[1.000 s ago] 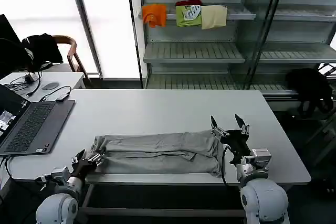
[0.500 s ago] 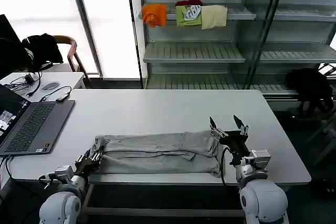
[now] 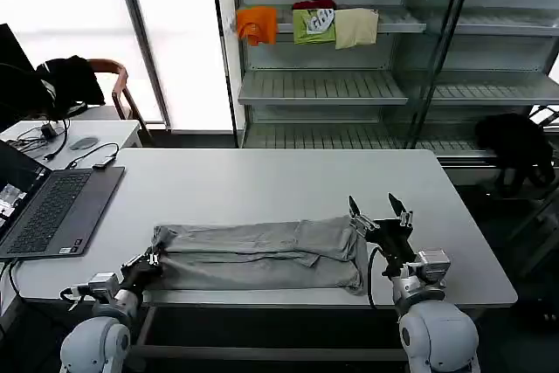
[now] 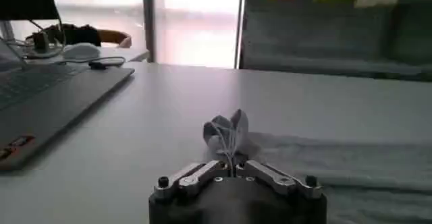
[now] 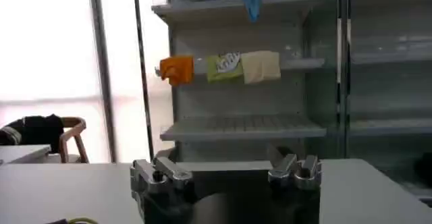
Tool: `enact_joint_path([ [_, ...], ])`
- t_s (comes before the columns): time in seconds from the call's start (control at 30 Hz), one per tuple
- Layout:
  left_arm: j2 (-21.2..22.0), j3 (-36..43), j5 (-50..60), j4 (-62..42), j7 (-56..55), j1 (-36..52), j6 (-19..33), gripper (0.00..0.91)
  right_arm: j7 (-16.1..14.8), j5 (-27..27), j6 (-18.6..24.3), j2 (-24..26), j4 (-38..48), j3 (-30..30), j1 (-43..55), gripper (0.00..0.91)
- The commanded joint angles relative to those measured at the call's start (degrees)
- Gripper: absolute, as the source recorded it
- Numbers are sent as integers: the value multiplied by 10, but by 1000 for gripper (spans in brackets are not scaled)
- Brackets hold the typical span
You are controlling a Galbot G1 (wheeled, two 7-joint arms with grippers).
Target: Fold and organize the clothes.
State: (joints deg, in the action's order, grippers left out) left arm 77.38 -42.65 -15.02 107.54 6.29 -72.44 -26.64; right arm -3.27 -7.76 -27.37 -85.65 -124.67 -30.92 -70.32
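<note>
Clenching the grey shirt's (image 3: 262, 255) bunched corner, the left pincer (image 4: 231, 166) risks dragging it off the table (image 3: 262, 185); the right pincer (image 3: 381, 212) hovers released.

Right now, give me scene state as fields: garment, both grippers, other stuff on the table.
garment: grey shirt, folded into a long band across the near part of the table
left gripper: shut on the shirt's left end, at the near table edge
right gripper: open, raised by the shirt's right end, holding nothing
laptop: open, far left of the table
shelf: orange, green and cream garments behind the table
</note>
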Motion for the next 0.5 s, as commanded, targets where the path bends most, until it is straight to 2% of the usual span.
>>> enact_joint_path([
  [0.03, -58, -77, 95, 7, 77, 23, 32, 0, 1, -2, 1, 3, 5, -5, -1, 907],
  [0.1, -88, -105, 120, 0, 102, 31, 32, 0, 1, -3, 2, 6, 9, -8, -2, 907],
  [0.17, -145, -136, 159, -14, 133, 49, 40, 0, 2, -5, 3, 6, 13, -10, -2, 907],
  [0.33, -236, -186, 224, -65, 168, 82, 64, 0, 4, -5, 7, 6, 23, -10, -4, 907],
  [0.5, -261, -197, 220, -40, 186, 97, 48, 0, 6, -5, 12, 3, 35, -7, -6, 907],
])
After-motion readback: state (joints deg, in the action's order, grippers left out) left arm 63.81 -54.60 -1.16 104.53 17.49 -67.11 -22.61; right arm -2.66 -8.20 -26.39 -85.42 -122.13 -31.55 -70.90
